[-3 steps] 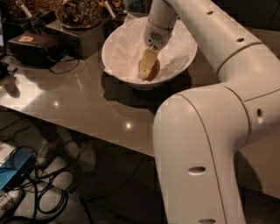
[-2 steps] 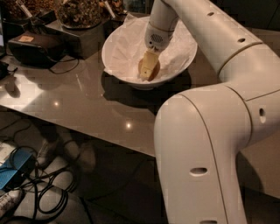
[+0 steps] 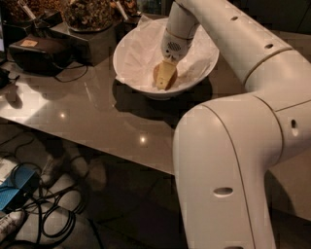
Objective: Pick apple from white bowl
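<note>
The white bowl (image 3: 130, 57) stands on the grey table, lined with crinkled white paper. My gripper (image 3: 165, 78) reaches down into the middle of the bowl from the upper right. The apple (image 3: 157, 75) shows only as a small orange-brown patch around the gripper's tip, low in the bowl. The gripper's pale yellowish tip covers most of it. The gripper is touching or right against the apple.
Dark glass bowls of brown snacks (image 3: 87, 12) stand on a dark stand behind the bowl at the upper left. A black box (image 3: 36, 51) with a cable lies left of the bowl. My arm's large white body (image 3: 228, 160) fills the right foreground. Cables and a blue device (image 3: 17, 187) lie on the floor below the table edge.
</note>
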Robot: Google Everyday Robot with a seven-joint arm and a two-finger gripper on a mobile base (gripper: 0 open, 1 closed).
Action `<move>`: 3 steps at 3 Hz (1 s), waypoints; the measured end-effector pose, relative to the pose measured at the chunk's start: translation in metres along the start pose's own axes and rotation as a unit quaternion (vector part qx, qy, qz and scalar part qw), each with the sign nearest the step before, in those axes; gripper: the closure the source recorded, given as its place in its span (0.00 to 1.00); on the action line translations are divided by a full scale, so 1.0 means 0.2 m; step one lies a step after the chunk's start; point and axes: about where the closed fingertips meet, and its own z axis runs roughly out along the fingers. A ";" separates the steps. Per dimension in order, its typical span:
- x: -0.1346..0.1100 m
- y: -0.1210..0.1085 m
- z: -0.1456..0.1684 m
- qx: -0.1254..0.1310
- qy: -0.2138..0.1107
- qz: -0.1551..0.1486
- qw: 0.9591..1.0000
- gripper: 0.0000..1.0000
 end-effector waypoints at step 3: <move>-0.03 0.01 -0.03 0.010 -0.013 -0.010 1.000 1.00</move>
